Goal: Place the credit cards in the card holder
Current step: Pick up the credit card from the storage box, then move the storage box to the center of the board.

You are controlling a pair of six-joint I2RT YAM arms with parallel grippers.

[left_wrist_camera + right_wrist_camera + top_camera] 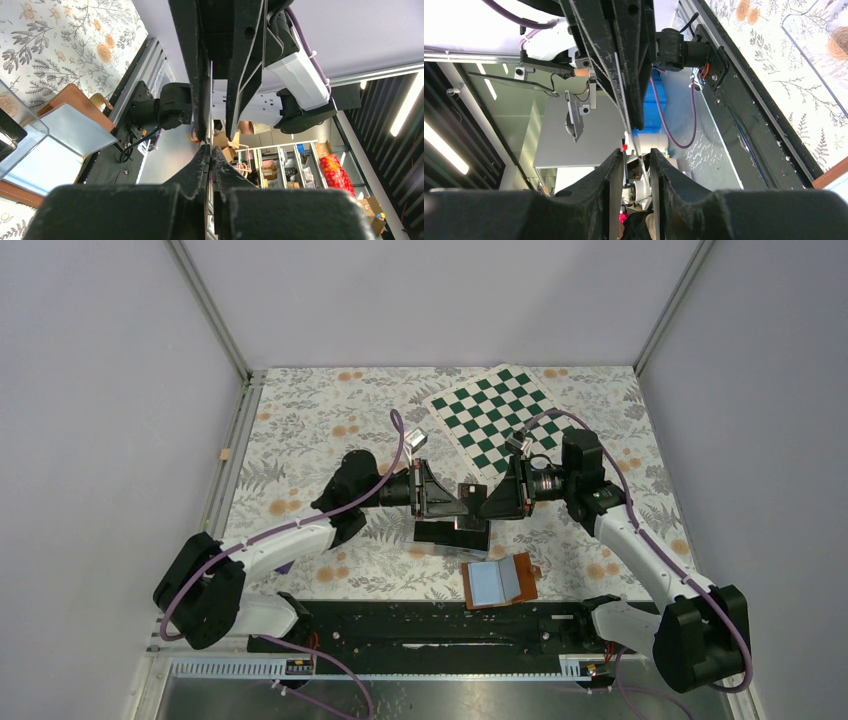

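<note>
Obscured: the credit card [210,100] shows edge-on only, as a thin line in both wrist views. Its face can't be read there, but in the top view it shows plainly between the grippers.

Left gripper [210,150]: jaws closed down onto one end of the card, which is held in the air above the clear box [22,117].

Right gripper [636,152]: jaws part-open with a narrow gap. The card's other end lies in that gap, close to one finger. No clamp seen.

Containers: the clear box sits mid-table, directly under both grippers, with a black card stack [440,532] inside. The stack is largely covered by the grippers, so the count can't be told.

Card holder [500,582]: lies open and flat on the table [300,430] near the front edge, just beside the box, pale sleeve up. Sleeve contents can't be made out. In the right wrist view it is cut off, corner only.

Checker mat [495,410] lies at the far side, apart.
</note>
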